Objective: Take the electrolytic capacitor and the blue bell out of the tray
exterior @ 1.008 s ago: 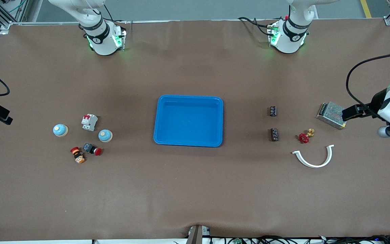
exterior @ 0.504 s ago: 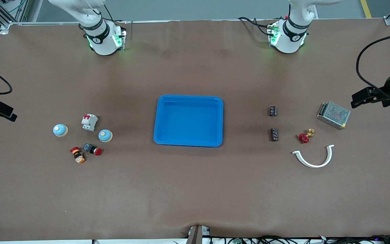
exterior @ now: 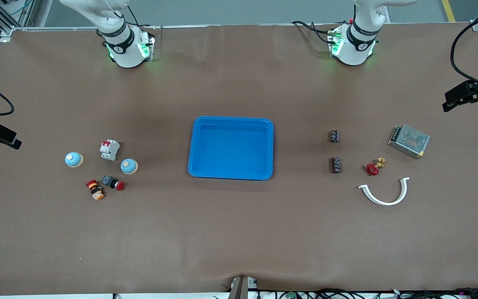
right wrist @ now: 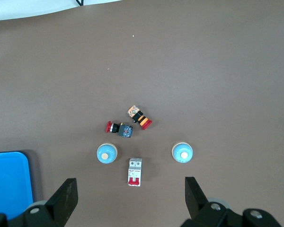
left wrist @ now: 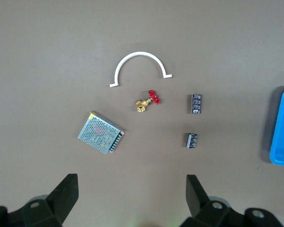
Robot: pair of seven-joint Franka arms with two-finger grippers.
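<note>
Tray: the blue tray [exterior: 231, 148] sits mid-table and looks empty, so I judge the removal done.
My left gripper [left wrist: 132, 198]: fingers spread, holding nothing, up over the left arm's end of the table near the metal mesh box [exterior: 408, 141].
My right gripper [right wrist: 130, 198]: fingers spread, holding nothing, over the right arm's end of the table.
Capacitors: two dark capacitors [exterior: 335, 136] [exterior: 336, 165] lie on the table, well apart from the tray, toward the left arm's end.
Bells: two blue bells [exterior: 129, 166] [exterior: 74, 159] stand toward the right arm's end, beside the white circuit breaker [exterior: 109, 150].
Why: parts appear sorted by arm.
Writing: none I can read.
</note>
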